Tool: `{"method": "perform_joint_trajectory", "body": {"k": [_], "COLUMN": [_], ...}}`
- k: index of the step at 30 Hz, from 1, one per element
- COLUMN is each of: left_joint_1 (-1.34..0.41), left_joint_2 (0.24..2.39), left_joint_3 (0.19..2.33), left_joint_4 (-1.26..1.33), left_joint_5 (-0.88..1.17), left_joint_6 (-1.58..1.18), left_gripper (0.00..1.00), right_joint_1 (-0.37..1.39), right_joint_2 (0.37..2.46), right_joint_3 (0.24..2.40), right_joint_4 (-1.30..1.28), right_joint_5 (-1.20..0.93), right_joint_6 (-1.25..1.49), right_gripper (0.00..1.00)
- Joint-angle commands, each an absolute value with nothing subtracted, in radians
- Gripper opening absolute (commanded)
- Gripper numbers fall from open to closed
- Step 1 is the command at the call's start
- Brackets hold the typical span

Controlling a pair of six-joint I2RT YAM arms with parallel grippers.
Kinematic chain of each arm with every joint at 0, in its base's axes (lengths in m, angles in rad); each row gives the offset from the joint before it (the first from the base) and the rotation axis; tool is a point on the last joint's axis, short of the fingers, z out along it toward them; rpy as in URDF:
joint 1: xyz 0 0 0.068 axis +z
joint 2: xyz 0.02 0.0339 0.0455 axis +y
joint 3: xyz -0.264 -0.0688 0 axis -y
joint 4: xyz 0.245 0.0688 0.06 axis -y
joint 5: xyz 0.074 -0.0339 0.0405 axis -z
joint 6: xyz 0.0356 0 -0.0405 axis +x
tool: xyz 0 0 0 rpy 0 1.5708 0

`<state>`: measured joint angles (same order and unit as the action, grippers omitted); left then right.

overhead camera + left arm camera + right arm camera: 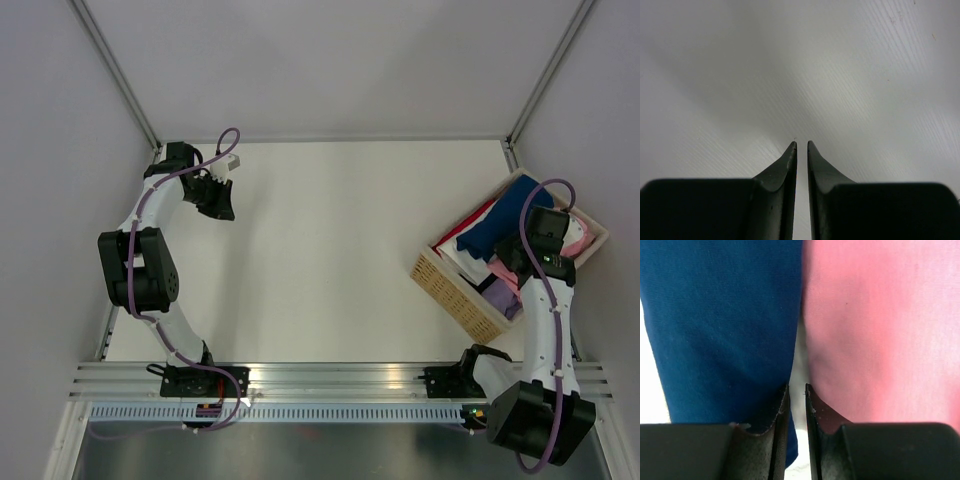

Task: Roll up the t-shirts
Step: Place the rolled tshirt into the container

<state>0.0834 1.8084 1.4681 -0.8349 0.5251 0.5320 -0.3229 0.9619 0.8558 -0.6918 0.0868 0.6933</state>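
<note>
White table (pixel 330 250); t-shirts' (pixel 488 236) basket (pixel 452 288) only overhead.

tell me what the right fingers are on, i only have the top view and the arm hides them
observer: The right fingers sit at the seam between a navy shirt and a pink shirt.
operator: open or shut
observer: Nearly shut, with a slim gap. Pale cloth shows in it, but I cannot tell if any is pinched.
</note>
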Motion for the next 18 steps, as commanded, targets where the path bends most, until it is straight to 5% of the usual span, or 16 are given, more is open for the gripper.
{"method": "perform_joint_trajectory", "body": {"k": [1, 8, 14, 17, 18], "left_joint_1": [0.084, 0.087, 0.087, 0.086, 0.087], "left_joint_2": [1.796, 1.792, 1.74, 1.715, 1.704], "left_joint_3": [1.496, 1.493, 1.476, 1.47, 1.463], "left_joint_4": [-0.841, -0.841, -0.841, -0.841, -0.841], "left_joint_5": [0.538, 0.519, 0.491, 0.48, 0.483], "left_joint_6": [0.565, 0.561, 0.565, 0.551, 0.551], "left_gripper": [0.18, 0.18, 0.21, 0.26, 0.28], "right_joint_1": [-0.321, -0.321, -0.321, -0.321, -0.321], "right_joint_2": [0.93, 0.875, 0.874, 0.865, 0.861], "right_joint_3": [0.87, 0.917, 1.029, 1.042, 1.043], "right_joint_4": [-0.678, -0.733, -0.779, -0.793, -0.798], "right_joint_5": [0.115, 0.285, 0.455, 0.573, 0.596], "right_joint_6": [0.716, 0.669, 0.522, 0.468, 0.46], "right_gripper": [0.25, 0.38, 0.65, 0.98, 0.98]}}
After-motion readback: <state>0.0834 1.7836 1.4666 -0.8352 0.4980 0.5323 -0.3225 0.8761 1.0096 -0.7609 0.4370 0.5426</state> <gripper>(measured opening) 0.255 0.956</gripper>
